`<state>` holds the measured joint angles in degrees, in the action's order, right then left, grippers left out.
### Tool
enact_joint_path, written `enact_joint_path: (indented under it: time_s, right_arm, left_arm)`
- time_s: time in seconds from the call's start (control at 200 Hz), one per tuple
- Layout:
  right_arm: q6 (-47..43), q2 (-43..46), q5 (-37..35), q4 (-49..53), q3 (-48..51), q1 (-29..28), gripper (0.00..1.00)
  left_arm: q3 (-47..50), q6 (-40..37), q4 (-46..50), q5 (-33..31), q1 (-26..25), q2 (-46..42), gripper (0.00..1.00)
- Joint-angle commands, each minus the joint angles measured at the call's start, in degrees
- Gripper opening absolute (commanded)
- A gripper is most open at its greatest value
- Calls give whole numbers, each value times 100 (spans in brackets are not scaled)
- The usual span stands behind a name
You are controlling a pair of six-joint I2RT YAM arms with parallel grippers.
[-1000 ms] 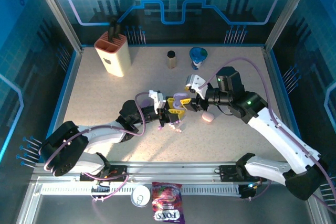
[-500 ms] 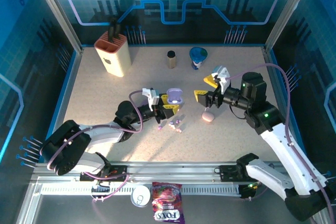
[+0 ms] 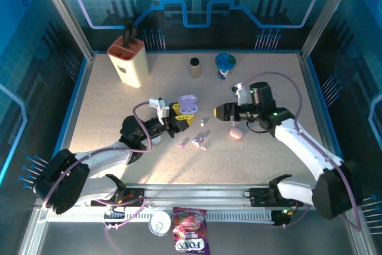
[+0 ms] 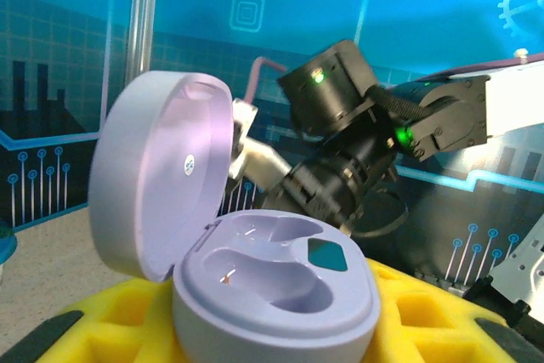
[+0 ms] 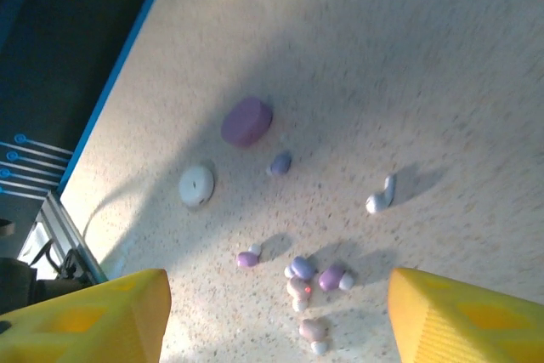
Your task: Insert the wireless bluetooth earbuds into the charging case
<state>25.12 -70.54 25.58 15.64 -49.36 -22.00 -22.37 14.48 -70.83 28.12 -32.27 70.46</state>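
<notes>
Since half a second ago the left gripper point(image 3: 180, 116) has drawn back leftward, the open lilac charging case point(image 3: 188, 104) pinched in its jaws, and the right gripper point(image 3: 219, 110) has swung in toward it. The earbuds point(image 3: 202, 141) lie loose on the table point(image 3: 119, 106), near a closed pink case point(image 3: 236, 133). Left wrist: the charging case point(image 4: 280, 295) sits between yellow pads point(image 4: 425, 320), lid up. Right wrist: yellow fingers point(image 5: 93, 316) spread wide above the scattered earbuds point(image 5: 304, 271)
</notes>
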Motion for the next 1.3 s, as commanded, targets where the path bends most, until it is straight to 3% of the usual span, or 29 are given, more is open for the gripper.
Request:
enact_joint_path:
  time_s: [0.0, 0.385, 0.795, 1.296]
  right_arm:
    - [537, -551, -87, -437, -6, -374, 67]
    - [2143, -2641, -927, -1773, -512, -1307, 56]
    - [2695, -4046, -1092, -1652, -1612, -1827, 46]
    - [2923, -4727, -894, -1519, -2174, -1957, 41]
  left_arm:
    - [140, -96, 10, -11, 140, -192, 34]
    - [281, 46, 183, 2, 678, -514, 34]
    - [368, 19, 192, 425, 1140, -558, 34]
    - [427, 29, 17, 562, 1250, -519, 34]
